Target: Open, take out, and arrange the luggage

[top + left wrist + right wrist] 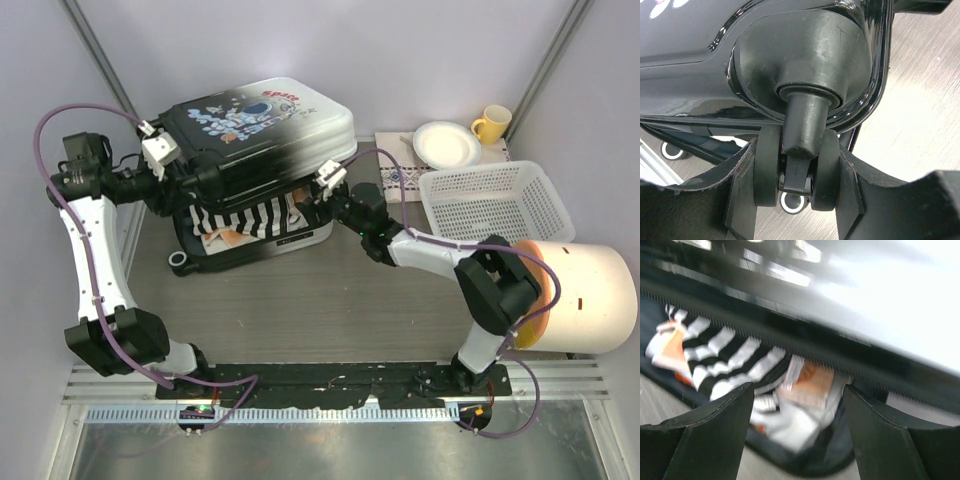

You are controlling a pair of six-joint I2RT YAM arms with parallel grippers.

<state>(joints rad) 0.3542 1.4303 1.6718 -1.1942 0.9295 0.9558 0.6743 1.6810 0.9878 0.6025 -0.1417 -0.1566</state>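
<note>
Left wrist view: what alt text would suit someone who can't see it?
The left gripper clamps a twin caster wheel on the glossy black luggage, its fingers pressed against both sides. Brushed grey table shows behind, with another small wheel below.

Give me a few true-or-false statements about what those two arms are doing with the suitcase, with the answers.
1. The suitcase lid is partly raised, showing striped clothing inside. True.
2. The left jaws clamp a suitcase wheel. True.
3. The right jaws hold the striped clothing. False: they stand open and empty, just in front of the opening.
4. The white basket is full of clothes. False: nothing lies in it.
5. The yellow mug stands on the plate. False: it stands beside it.
</note>
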